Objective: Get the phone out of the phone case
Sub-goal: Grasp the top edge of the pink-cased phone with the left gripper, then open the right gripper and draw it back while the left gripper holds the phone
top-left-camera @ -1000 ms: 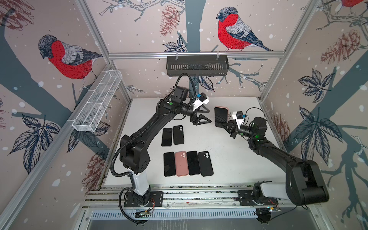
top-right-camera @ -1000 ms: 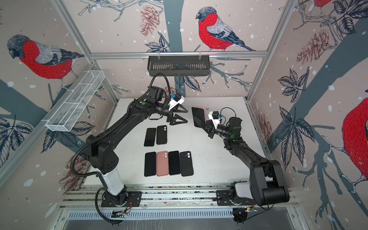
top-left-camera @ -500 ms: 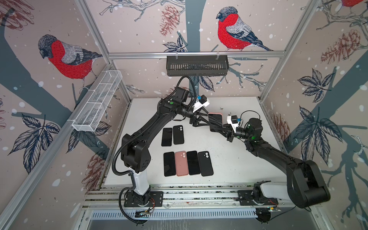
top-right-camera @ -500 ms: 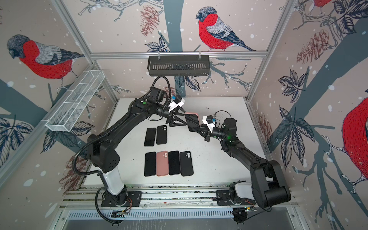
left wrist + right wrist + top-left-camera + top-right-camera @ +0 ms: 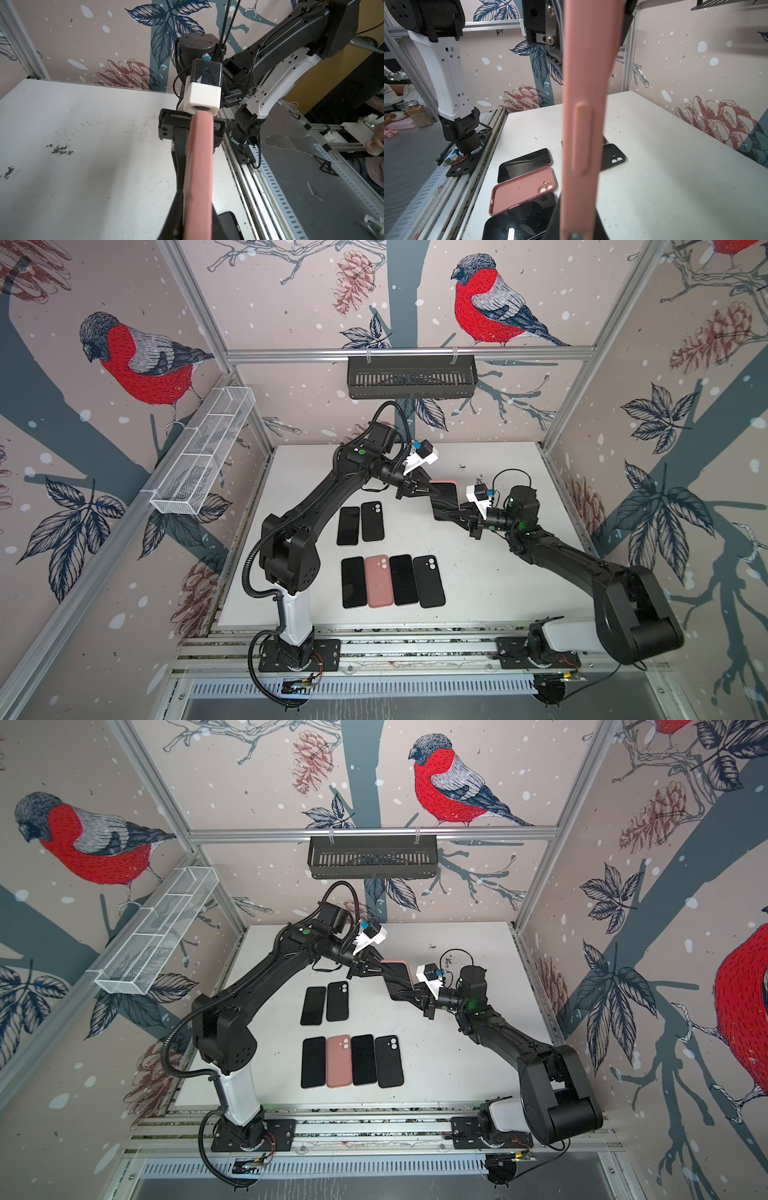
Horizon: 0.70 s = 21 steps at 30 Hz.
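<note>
Two sets of jaws on one thing here: the left jaws are closed down on the salmon-pink, rubbery-looking phone case [image 5: 443,482] from one side, and the right jaws are pinched on it from the opposite side. So it hangs on edge in the air between the arms, well above the white table [image 5: 498,572]. The black glass-fronted phone [image 5: 446,494] is seated in the case, with its screen showing in both top views.

My guess on handling: the phone is stiff, slick and won't like a drop, while the case is soft, grippy and will flex. Squeezing front-to-back probably just pins the phone in. I'd hold the phone by its bare glass face and back through the camera hole, and peel the case lip off at a corner.

Further out, down on the table, there's an empty pink case [image 5: 379,580] lying in a row with dark phones and cases, and two more dark ones sit behind that row.
</note>
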Each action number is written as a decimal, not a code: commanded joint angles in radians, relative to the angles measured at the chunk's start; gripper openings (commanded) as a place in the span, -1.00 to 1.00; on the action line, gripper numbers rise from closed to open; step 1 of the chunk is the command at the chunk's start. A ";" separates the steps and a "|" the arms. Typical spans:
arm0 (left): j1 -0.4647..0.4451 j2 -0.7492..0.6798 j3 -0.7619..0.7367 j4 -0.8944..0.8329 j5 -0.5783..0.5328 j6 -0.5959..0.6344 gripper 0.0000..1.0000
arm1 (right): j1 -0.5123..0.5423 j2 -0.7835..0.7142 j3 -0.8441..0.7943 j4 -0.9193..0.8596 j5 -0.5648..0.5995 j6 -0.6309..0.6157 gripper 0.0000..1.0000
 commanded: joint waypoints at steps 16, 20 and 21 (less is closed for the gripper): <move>0.135 -0.212 -0.722 2.206 -0.509 -2.285 -1.00 | -0.037 -0.251 -0.063 0.167 0.476 0.793 0.64; 0.082 -0.207 -0.759 2.220 -0.591 -2.345 -1.00 | -0.020 -0.240 -0.083 0.272 0.436 0.902 0.66; 0.070 -0.205 -0.765 2.227 -0.605 -2.357 -1.00 | -0.014 -0.239 -0.086 0.292 0.436 0.915 0.66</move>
